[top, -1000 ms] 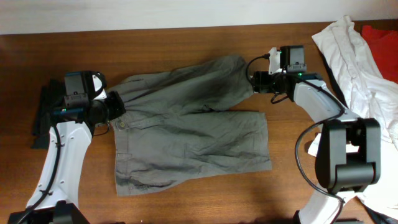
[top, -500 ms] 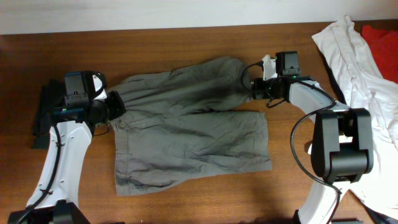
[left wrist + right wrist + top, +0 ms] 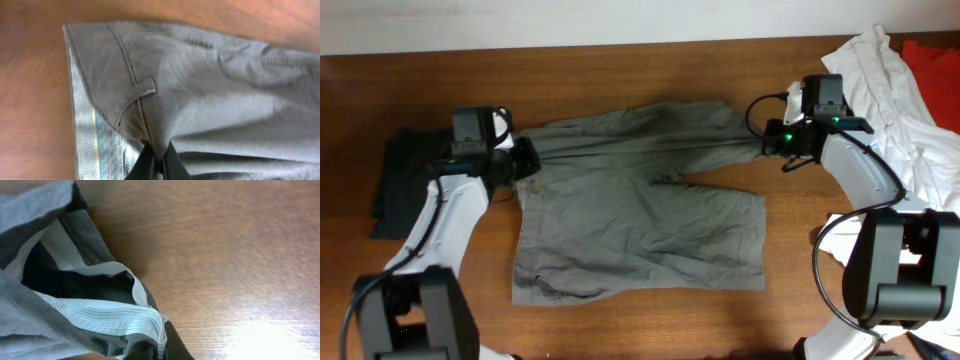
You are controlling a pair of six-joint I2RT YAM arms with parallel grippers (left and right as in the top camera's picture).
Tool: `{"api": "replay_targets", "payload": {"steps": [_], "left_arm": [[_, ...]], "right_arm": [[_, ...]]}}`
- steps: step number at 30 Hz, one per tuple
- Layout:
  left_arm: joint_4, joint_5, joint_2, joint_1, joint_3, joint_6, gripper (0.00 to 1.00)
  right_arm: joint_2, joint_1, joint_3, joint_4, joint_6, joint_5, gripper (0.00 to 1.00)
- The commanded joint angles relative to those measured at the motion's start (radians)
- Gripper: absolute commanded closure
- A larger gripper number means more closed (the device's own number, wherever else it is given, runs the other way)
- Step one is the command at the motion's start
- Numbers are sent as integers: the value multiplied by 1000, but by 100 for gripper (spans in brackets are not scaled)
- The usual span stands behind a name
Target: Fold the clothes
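With the shorts [image 3: 640, 205] lying spread on the desk [image 3: 620, 325], the left end effector [image 3: 525, 158] is clamping the waistband [image 3: 82, 125] and the right end effector [image 3: 767, 143] a leg hem [image 3: 100, 315], and such thin bites are risking slipping under tension.

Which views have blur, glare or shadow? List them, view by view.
Overhead: evenly lit and fairly sharp. Left wrist: slightly soft, with a shadow band across the shorts. Right wrist: the table is smeared with blur, with a white glare patch at lower right.
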Motion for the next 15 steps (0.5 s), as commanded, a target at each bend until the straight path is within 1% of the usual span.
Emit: {"api": "replay_targets", "payload": {"steps": [1, 4, 5, 6, 7, 8, 9, 11, 12, 14, 15], "left_arm": [[76, -82, 44, -2, 6, 18, 99], [145, -87, 66, -8, 6, 18, 100], [157, -105, 71, -8, 6, 18, 99], [164, -120, 71, -8, 6, 17, 99], [169, -139, 71, -8, 6, 18, 98], [170, -155, 71, -8, 7, 18, 91], [168, -175, 71, -8, 8, 18, 79], [148, -208, 71, -8, 8, 18, 49], [131, -214, 71, -7, 8, 18, 39], [78, -212, 71, -7, 8, 18, 29], [38, -212, 71, -7, 8, 18, 25]], "right_arm": [[-8, -43, -2, 2, 23, 157, 93], [-8, -44, -2, -7, 111, 274, 93], [-8, -45, -1, -10, 137, 307, 91], [-8, -46, -1, -10, 145, 326, 85], [-8, -50, -1, -10, 147, 329, 73], [-8, -51, -1, -11, 147, 329, 67], [-8, -56, -1, -18, 147, 329, 67], [-8, -63, -1, -31, 147, 324, 55], [-8, -65, -1, -38, 147, 314, 45], [-8, -65, -1, -61, 147, 306, 36], [-8, -65, -1, -79, 147, 301, 34]]}}
